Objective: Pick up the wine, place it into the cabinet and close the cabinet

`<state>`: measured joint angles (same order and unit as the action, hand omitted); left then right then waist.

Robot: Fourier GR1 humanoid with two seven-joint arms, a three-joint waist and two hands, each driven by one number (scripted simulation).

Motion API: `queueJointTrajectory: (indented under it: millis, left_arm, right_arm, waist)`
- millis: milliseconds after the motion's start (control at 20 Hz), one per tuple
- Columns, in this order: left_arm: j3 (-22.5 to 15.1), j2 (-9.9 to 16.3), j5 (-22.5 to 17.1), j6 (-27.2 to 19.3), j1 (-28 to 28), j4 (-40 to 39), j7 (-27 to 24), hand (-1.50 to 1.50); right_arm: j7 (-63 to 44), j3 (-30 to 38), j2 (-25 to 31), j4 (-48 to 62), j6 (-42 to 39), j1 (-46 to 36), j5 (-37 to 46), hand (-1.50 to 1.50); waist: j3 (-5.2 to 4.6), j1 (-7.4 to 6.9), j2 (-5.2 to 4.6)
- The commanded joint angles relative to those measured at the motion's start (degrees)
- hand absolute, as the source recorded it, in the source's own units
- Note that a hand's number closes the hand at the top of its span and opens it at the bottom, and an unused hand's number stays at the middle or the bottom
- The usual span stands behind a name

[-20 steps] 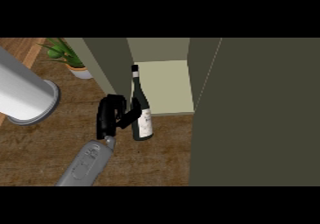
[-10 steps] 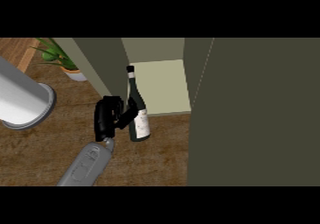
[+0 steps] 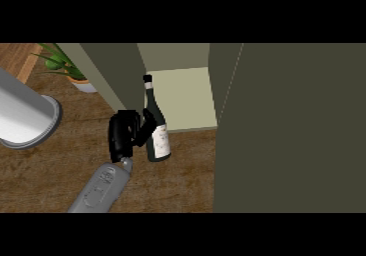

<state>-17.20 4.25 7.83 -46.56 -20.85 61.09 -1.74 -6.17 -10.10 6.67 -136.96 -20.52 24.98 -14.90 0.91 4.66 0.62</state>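
At the far left of the head view we see a pale grey cylinder, which passes out of view at the left edge, and behind it, toward the counter's back edge, a potted plant; neither belongs to the job in hand; the wooden counter shows bare in front of them. Next comes our one visible hand, rising on a grey forearm from the lower edge; we judge it the left hand by its place in the view, though only one arm shows; its fingers are curled round the upper body of the wine bottle, so the hand is grasping the bottle; the right hand is not to be seen anywhere. The bottle stands nearly upright with its neck leaning toward the cabinet, its base in front of the pale shelf, just outside the mouth of the opening; whether the base rests on anything we cannot tell. To the right the cabinet door stands open, filling that side of the view. So we judge the picking up not yet done, the placing not begun and the closing of the door untouched; what is left is to lift the bottle, carry it in onto the shelf, let go, draw back, and swing the door shut.
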Motion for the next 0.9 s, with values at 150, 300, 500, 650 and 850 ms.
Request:
queueJointTrajectory:
  millis: [150,300,500,650,850]
  left_arm:
    - [0.90,-0.04,1.82,2.76,-14.31,-11.55,2.74,1.50]
    - [-2.26,0.13,5.89,0.45,-14.67,-12.36,3.01,1.50]
    - [-4.62,1.33,8.90,0.51,-15.74,-13.03,4.74,1.50]
    - [-5.01,2.15,10.02,0.11,-16.04,-13.49,5.14,1.50]
    - [-5.99,-1.81,11.29,-3.42,-16.58,-13.53,7.57,1.50]
  right_arm:
    - [-1.79,-0.99,0.48,-3.38,-0.44,1.33,-2.89,-1.50]
    - [-1.39,-0.80,0.52,-2.49,-0.75,-0.13,-3.27,-1.50]
    - [-1.47,-0.30,1.06,-2.25,-1.39,0.16,-4.32,-1.50]
    - [-1.87,-0.65,0.94,-3.13,-1.28,0.53,-4.60,-1.50]
    - [0.58,0.49,0.69,-0.22,-2.26,-0.44,-4.17,-1.50]
  waist:
    - [-0.98,2.96,-2.05]
    - [-0.86,3.50,-2.20]
    - [-0.79,2.80,-1.89]
    - [-0.87,3.50,-2.00]
    - [-0.81,4.35,-2.29]
